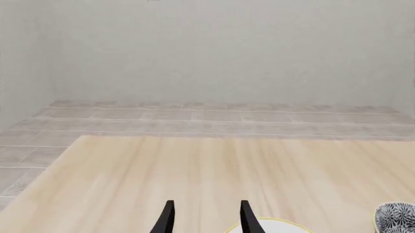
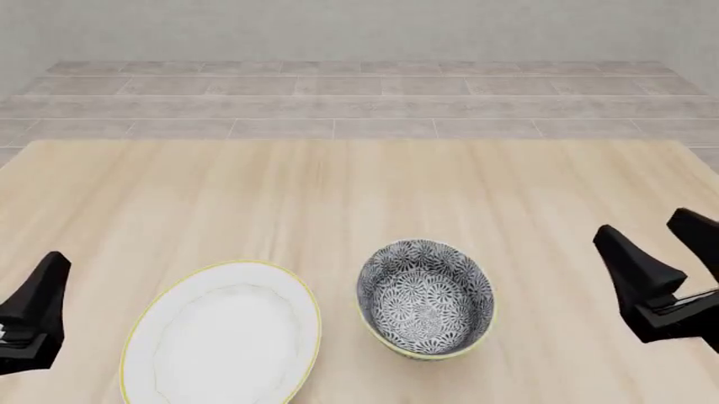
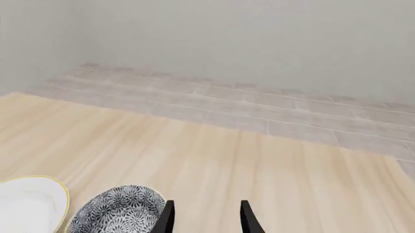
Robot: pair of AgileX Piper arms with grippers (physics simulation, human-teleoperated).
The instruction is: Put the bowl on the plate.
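A: Front view first. Bowl (image 2: 426, 299) sits upright on the table (image 2: 337, 194), just right of the plate (image 2: 222, 335), rims near but apart, nothing stacked. Task looks unstarted imo.

B: Arms?

A: Left gripper (image 2: 32, 324) low at the left edge, only one dark finger showing there, so can't judge its jaws from this cam. Right gripper (image 2: 661, 269) at the right edge, two fingers w/ a clear gap, jaws apart, holding nothing. Both well clear of the crockery; reads like a parked start pose. Right one is closer to the bowl, so prob the one to reach for it.

B: Left wrist view?

A: Settles what front couldn't: left gripper (image 1: 205, 218) has its two fingertips spread, bare table between them, so jaws apart. Sliver of plate (image 1: 272, 225) by one tip, bit of bowl (image 1: 397, 217) at the frame corner.

B: Right wrist view?

A: Right gripper (image 3: 206, 217) w/ tips apart again, empty. Bowl (image 3: 120, 211) just beside one fingertip, not between them; plate (image 3: 29, 201) beyond it. Shows the patterned inside up close, but not the whole layout; only front gives that.
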